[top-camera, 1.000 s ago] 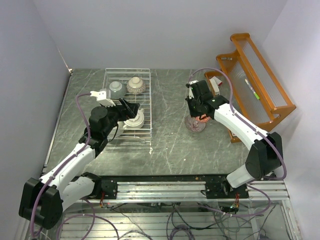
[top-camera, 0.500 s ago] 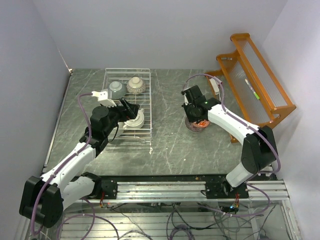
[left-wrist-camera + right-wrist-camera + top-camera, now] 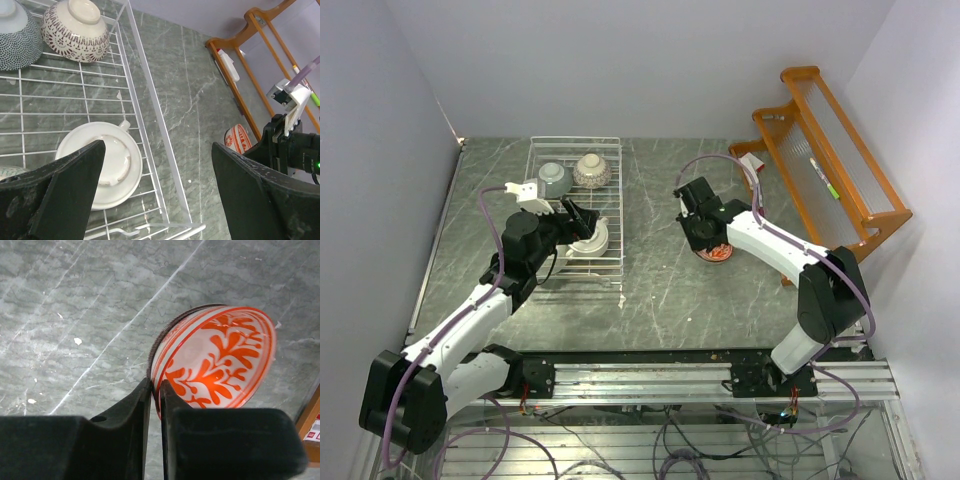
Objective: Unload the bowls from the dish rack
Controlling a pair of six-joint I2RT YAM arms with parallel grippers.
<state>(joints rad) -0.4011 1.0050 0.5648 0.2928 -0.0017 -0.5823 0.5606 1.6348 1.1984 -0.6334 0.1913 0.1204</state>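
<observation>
Right of the dish rack [image 3: 155, 107], out on the open counter [image 3: 660, 290], the right gripper [image 3: 155, 382] has its fingers nipped almost together on the rim of a red-patterned bowl [image 3: 215, 360]. The bowl hangs tilted, low over another bowl on the stone, and I cannot tell whether its foot touches yet. This looks like the set-down. It would go best if the bowl is levelled until it rests flat, then the fingers part and rise straight up so the inner one does not drag the rim and tip it. Over the rack, the left gripper [image 3: 157, 150] hovers with its fingers spread wide above a cream bowl [image 3: 117, 160] that lies upside down with its small handle toward the rack's side wire. That bowl is probably next, and the side wire beside it leaves little room for the outer finger. At the rack's far end, a grey dotted bowl [image 3: 15, 40] and a brown-patterned bowl [image 3: 75, 30] sit just beside each other, also upturned. An orange wooden shelf [image 3: 830, 150] stands near the right arm, so a wide swing that way risks a knock.
</observation>
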